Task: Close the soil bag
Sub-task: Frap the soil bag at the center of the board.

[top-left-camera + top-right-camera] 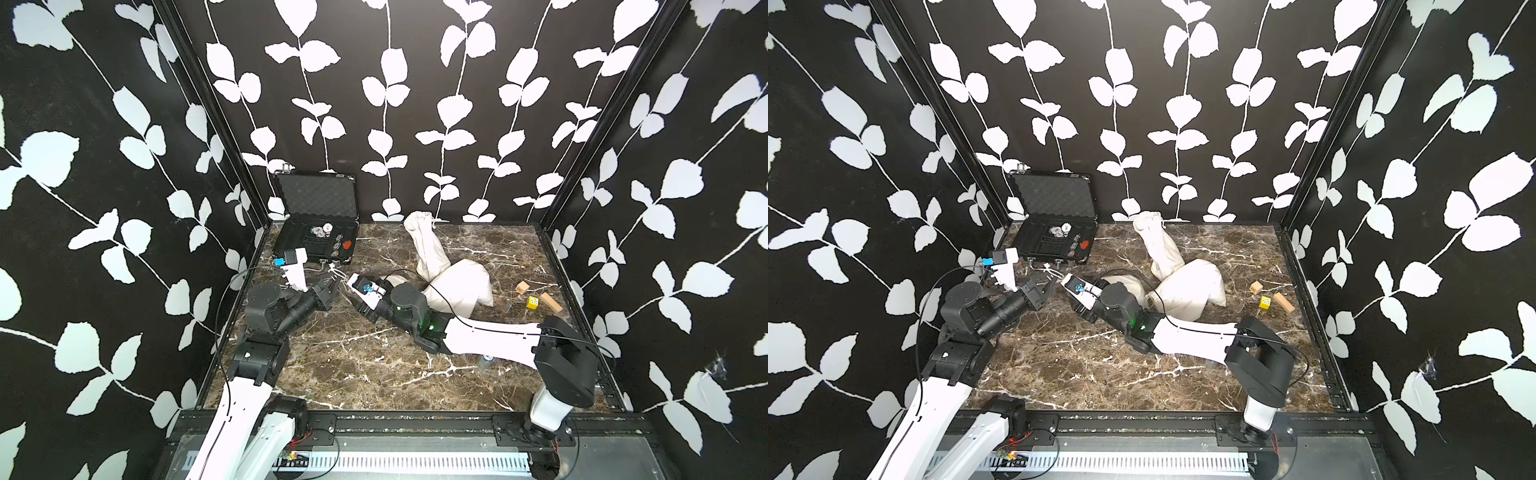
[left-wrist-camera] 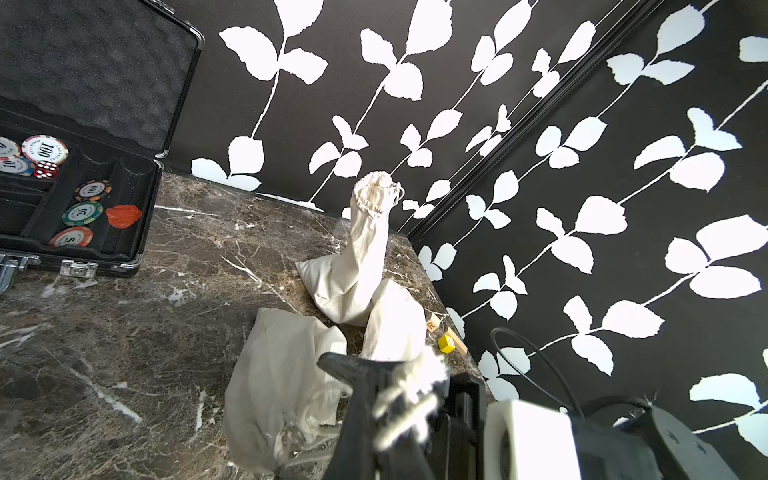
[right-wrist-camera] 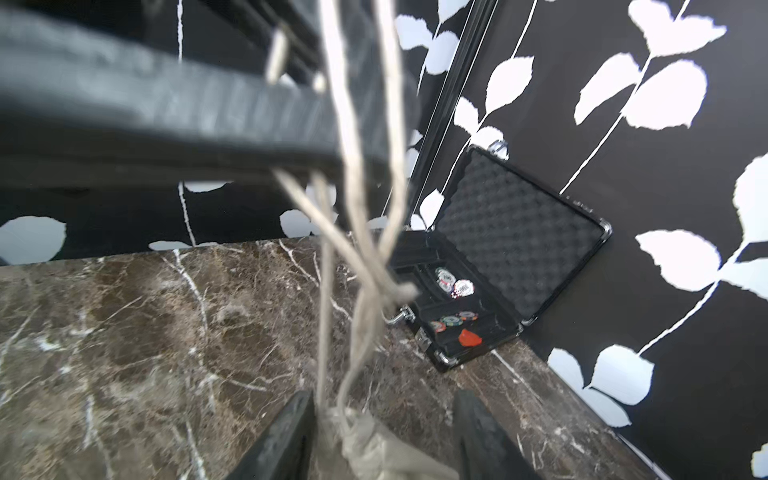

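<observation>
Bag (image 2: 278,370): pale cloth, slumped on the worktop (image 1: 374,365) near the middle; in both top views the right arm (image 1: 486,336) covers most of it.
Left fingers (image 2: 360,399): pinched shut on the drawstring (image 2: 409,388), whose frayed cord bunches between them.
Right fingers (image 3: 282,440): parted to a middling gap, astride the bag's gathered neck (image 3: 374,440). The neck sits close to one finger and clear of the other. They seem to grip nothing, though blur makes contact hard to judge.
Drawstring: several strands run from the neck up to the left fingers, with a knot (image 3: 399,291) partway along.
Other bags: an upright bag (image 1: 426,245) stands towards the back wall, and a plump bag (image 1: 461,286) lies just beside it.
Case (image 1: 316,232): open at the back left corner, with chips (image 2: 45,149) inside.
Blocks (image 1: 550,302): near the right edge, well apart from the fingers.
</observation>
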### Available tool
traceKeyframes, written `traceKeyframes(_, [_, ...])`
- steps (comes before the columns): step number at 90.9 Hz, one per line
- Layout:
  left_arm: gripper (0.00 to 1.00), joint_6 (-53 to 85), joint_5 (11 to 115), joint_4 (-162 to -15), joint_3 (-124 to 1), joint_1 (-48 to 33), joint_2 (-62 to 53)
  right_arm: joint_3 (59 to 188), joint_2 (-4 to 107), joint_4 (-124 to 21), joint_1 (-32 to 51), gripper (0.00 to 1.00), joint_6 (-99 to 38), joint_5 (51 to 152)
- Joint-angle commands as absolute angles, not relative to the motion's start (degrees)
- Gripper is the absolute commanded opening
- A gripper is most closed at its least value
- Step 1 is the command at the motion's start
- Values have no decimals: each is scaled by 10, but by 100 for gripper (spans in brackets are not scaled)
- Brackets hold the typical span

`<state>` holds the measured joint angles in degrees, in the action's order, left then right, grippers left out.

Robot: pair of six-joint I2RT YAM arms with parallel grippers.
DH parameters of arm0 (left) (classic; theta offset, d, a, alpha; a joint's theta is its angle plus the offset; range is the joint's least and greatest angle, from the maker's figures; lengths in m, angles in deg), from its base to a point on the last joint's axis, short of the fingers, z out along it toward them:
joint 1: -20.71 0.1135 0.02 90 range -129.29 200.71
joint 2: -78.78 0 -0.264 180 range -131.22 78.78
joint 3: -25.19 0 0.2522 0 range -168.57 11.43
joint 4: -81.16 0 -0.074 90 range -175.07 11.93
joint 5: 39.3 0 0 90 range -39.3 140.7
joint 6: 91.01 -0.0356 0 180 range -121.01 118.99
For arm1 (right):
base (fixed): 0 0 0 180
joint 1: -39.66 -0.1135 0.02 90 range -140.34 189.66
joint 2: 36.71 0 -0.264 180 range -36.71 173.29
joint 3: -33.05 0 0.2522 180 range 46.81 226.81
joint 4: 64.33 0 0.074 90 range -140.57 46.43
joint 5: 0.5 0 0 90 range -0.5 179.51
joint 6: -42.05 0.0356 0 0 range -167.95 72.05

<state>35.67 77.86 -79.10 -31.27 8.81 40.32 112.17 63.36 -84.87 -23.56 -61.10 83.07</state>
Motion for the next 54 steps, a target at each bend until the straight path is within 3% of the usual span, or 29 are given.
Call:
traceKeyframes(1, [0, 363, 777, -799, -318, 85, 410, 1141, 652, -887, -252, 49, -631, 785])
traceKeyframes(14, [0, 371, 772, -801, -320, 84, 408, 1141, 670, -902, -257, 36, -638, 741])
traceKeyframes(25, [0, 375, 762, -795, -324, 84, 412, 1136, 681, -914, -257, 16, -640, 685])
traceKeyframes(37, [0, 375, 708, -758, -344, 85, 429, 1126, 696, -909, -255, 10, -669, 607])
traceKeyframes(54, [0, 377, 652, -714, -393, 87, 438, 1087, 736, -868, -217, 9, -671, 512])
